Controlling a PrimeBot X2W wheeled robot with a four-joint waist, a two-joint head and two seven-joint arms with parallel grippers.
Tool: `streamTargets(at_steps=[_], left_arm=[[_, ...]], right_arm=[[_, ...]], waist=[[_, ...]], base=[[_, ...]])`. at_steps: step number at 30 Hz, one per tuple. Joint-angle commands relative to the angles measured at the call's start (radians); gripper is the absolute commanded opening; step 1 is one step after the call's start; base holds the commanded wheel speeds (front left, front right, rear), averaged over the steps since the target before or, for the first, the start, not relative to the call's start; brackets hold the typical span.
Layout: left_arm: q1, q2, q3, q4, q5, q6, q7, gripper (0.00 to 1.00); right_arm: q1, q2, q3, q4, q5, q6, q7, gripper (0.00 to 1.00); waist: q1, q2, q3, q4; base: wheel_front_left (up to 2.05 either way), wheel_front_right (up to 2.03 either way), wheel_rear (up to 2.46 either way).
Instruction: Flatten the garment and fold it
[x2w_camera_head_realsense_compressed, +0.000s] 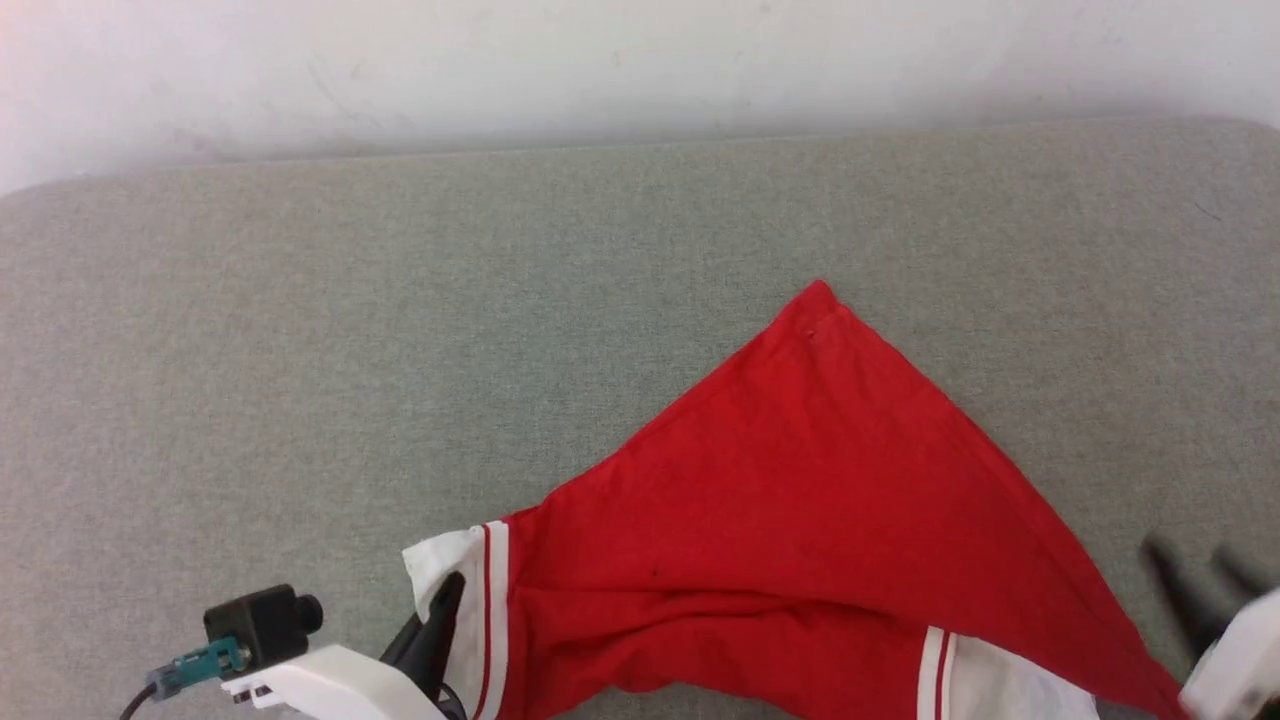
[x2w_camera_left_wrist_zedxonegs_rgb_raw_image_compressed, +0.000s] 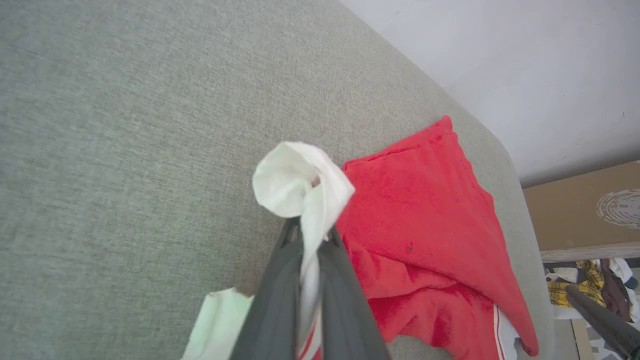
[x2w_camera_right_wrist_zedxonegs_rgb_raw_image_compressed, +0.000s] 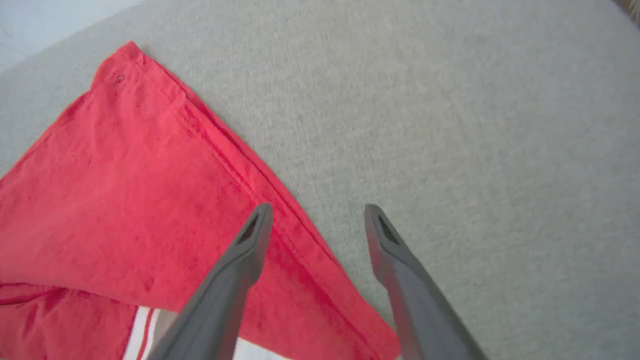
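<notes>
A red T-shirt (x2w_camera_head_realsense_compressed: 800, 480) lies skewed on the grey table (x2w_camera_head_realsense_compressed: 300, 350), one corner pointing away
The left hand (x2w_camera_left_wrist_zedxonegs_rgb_raw_image_compressed: 307, 237) pinches its white sleeve (x2w_camera_left_wrist_zedxonegs_rgb_raw_image_compressed: 295, 180), likely anchoring that side for spreading; the right hand (x2w_camera_right_wrist_zedxonegs_rgb_raw_image_compressed: 317, 217) hovers spread over the red edge by the other sleeve, gripping nothing, seemingly ready to take hold

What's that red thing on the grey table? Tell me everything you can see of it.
It is a bright red T-shirt of soft, slightly wrinkled fabric, with white short sleeves edged in red-and-white stripes. It lies spread in a rough triangle, one hemmed corner pointing away from the robot, on the grey cloth-covered surface. The left claw is shut on one sleeve, which bunches above its fingers. The right claw stands open over the shirt's right hemmed edge, gripping nothing.
</notes>
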Motion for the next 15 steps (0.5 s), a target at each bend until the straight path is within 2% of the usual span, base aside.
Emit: streamTargets(at_steps=[1, 5, 6, 8, 15], left_arm=[[-0.013, -0.002, -0.008, -0.004, 0.011, 0.0, 0.005, 0.0], [-0.048, -0.013, -0.024, 0.001, 0.021, -0.016, 0.006, 0.0], [-0.048, -0.013, -0.024, 0.001, 0.021, -0.016, 0.006, 0.0], [-0.07, -0.02, -0.032, 0.007, 0.025, -0.028, 0.006, 0.0], [-0.146, -0.056, -0.063, 0.036, 0.033, -0.07, 0.008, 0.0]], right_arm=[[-0.071, -0.043, -0.005, -0.046, -0.007, -0.001, 0.0, 1.0], [-0.241, -0.108, 0.016, -0.106, -0.05, -0.001, -0.01, 1.0], [-0.241, -0.108, 0.016, -0.106, -0.05, -0.001, -0.01, 1.0], [-0.322, -0.136, 0.066, -0.102, -0.064, -0.001, 0.003, 1.0], [-0.547, -0.211, 0.272, 0.039, -0.074, -0.001, 0.083, 1.0]], waist=[[0.0002, 0.0, 0.013, 0.011], [0.0002, 0.0, 0.055, 0.041], [0.0002, 0.0, 0.055, 0.041], [0.0002, 0.0, 0.084, 0.061], [0.0002, 0.0, 0.184, 0.141]], base=[[0.0, 0.0, 0.0], [0.0, 0.0, 0.0], [0.0, 0.0, 0.0], [0.0, 0.0, 0.0], [0.0, 0.0, 0.0]])
